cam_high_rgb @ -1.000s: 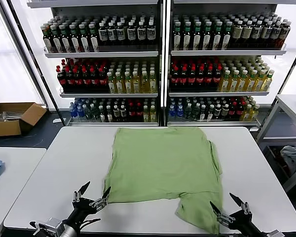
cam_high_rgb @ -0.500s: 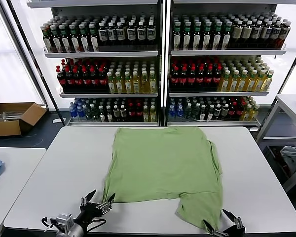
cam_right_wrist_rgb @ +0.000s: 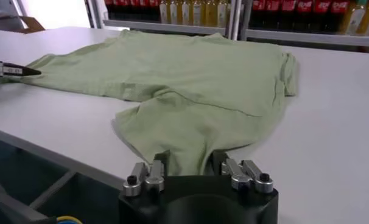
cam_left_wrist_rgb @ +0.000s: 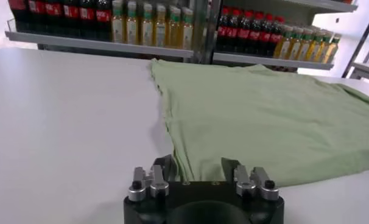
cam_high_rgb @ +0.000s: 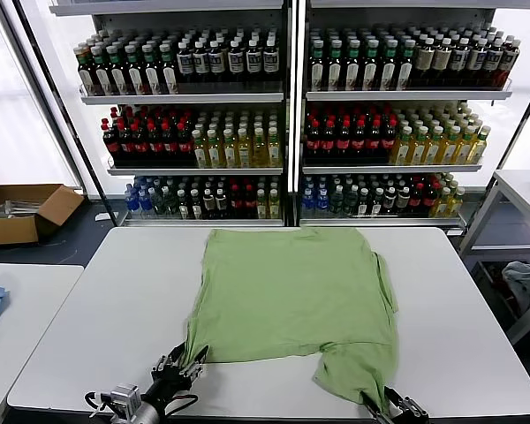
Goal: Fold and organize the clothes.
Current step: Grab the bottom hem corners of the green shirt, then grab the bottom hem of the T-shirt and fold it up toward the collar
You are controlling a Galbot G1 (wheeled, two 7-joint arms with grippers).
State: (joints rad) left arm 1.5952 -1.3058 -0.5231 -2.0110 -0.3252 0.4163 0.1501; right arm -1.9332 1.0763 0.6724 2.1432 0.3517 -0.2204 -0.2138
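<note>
Green, soft polo shirt [cam_high_rgb: 293, 296] is lying flat, back up, across the middle of the white desk [cam_high_rgb: 97, 309], light and limp, likely to sag and crease. Left gripper [cam_high_rgb: 184, 364], at seven o'clock, is closing around its near-left hem corner. Right gripper [cam_right_wrist_rgb: 190, 164], at five o'clock, is narrowing its jaws around the near-right sleeve.
</note>
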